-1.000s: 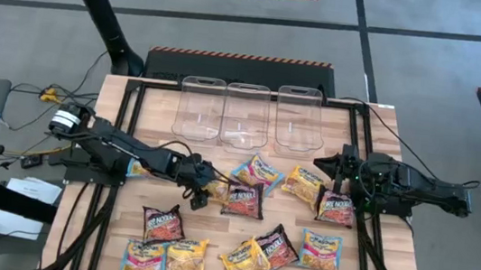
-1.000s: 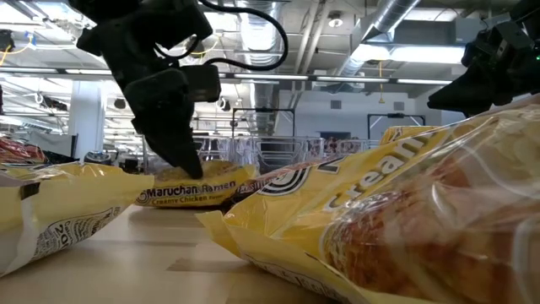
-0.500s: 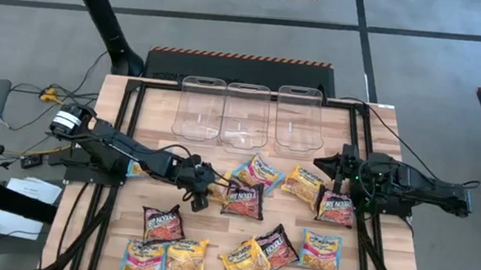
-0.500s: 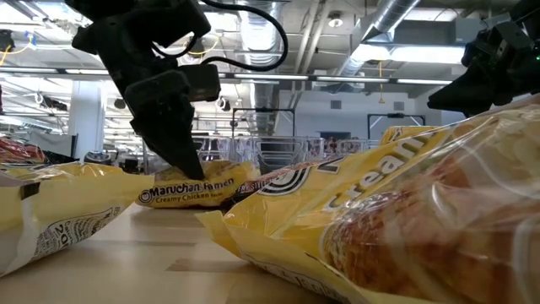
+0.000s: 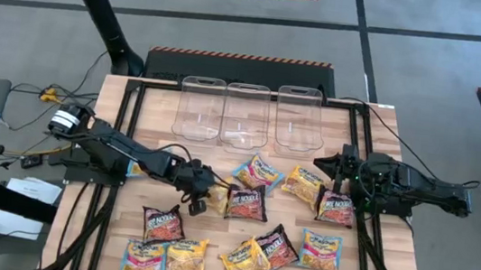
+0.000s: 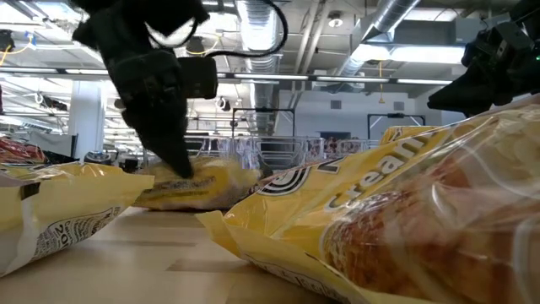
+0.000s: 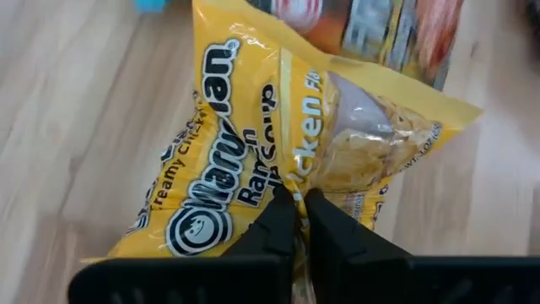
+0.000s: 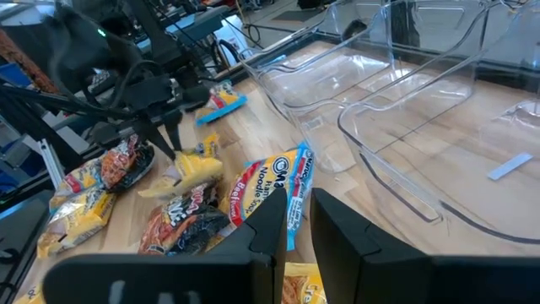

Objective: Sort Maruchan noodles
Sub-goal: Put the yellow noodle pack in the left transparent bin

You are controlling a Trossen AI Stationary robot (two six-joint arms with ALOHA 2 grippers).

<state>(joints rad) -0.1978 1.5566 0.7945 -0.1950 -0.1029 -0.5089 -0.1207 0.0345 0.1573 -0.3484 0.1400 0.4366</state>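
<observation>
Maruchan noodle packets lie scattered on the wooden table (image 5: 122, 221), in yellow, maroon and light blue. My left gripper (image 5: 204, 198) is shut on a yellow Creamy Chicken packet (image 7: 253, 160) at mid-table, beside a maroon packet (image 5: 245, 202). The low view shows the same packet (image 6: 198, 187) blurred under the left gripper (image 6: 179, 165). My right gripper (image 8: 299, 221) hovers above a maroon packet (image 5: 335, 207) and a yellow packet (image 5: 303, 186) on the right. Its fingers stand slightly apart, with nothing between them. My left gripper pinches a ridge of the yellow packet's wrapper (image 7: 291, 181) between its two fingertips, on the printed face near one edge. The fingers come from above, slanting down from the table's left. In the right wrist view the packet (image 8: 190, 173) bends under the fingers.
Three clear plastic bins (image 5: 201, 108), (image 5: 247, 113), (image 5: 300, 117) stand in a row at the far edge. More packets lie near the front edge: maroon (image 5: 162, 224), blue (image 5: 143, 258), yellow (image 5: 186, 256), yellow (image 5: 242, 261), maroon (image 5: 278, 246), blue (image 5: 321, 251). A blue one (image 5: 257, 171) lies mid-table.
My left gripper's fingers, open over the yellow packet a second ago, have shut on its wrapper. The packet has bunched up and shifted a little under them and now shows blurred in the low view. My right arm has kept still.
</observation>
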